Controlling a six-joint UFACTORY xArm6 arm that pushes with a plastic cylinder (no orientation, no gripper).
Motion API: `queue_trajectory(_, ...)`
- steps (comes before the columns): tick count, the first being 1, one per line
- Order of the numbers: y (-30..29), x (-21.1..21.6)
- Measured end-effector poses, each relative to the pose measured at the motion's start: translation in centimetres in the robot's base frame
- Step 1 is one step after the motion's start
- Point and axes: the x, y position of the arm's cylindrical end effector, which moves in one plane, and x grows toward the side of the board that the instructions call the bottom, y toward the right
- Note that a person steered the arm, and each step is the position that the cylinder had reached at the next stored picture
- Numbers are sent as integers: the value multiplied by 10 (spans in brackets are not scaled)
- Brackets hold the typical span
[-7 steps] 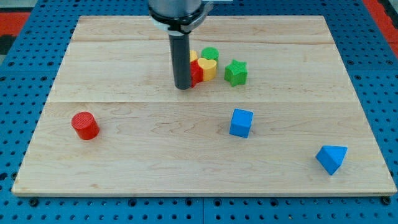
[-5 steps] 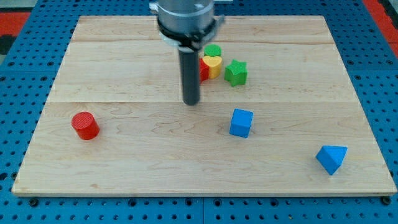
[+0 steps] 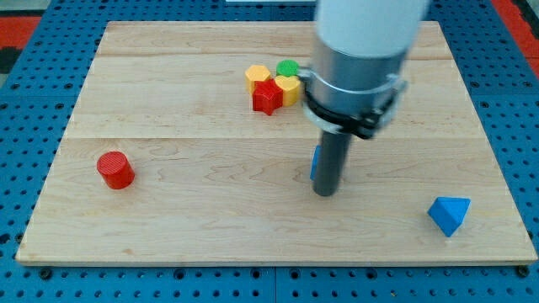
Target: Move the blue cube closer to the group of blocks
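Note:
My tip [image 3: 325, 193] rests on the board just below the blue cube [image 3: 314, 162]. The rod hides most of the cube; only a blue sliver shows at the rod's left edge. The group of blocks sits above it near the view's top middle: a red star block [image 3: 267, 98], a yellow block [image 3: 258, 75], a yellow heart-shaped block [image 3: 290, 88] and a green block [image 3: 287, 68]. The arm's body hides the spot to the right of the group where a green star block stood.
A red cylinder [image 3: 114, 170] stands at the view's left. A blue triangular block [image 3: 448, 215] lies at the bottom right. The wooden board [image 3: 168, 210] lies on a blue pegboard table.
My tip has moved from beside the group down and to the right, to just below the blue cube. The arm now covers the cube and the green star block.

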Motion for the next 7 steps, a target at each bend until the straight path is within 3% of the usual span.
queue_trajectory(2, -8, -71)
queue_trajectory(5, 156, -61)
queue_trajectory(6, 151, -76)
queue_trajectory(7, 96, -80)
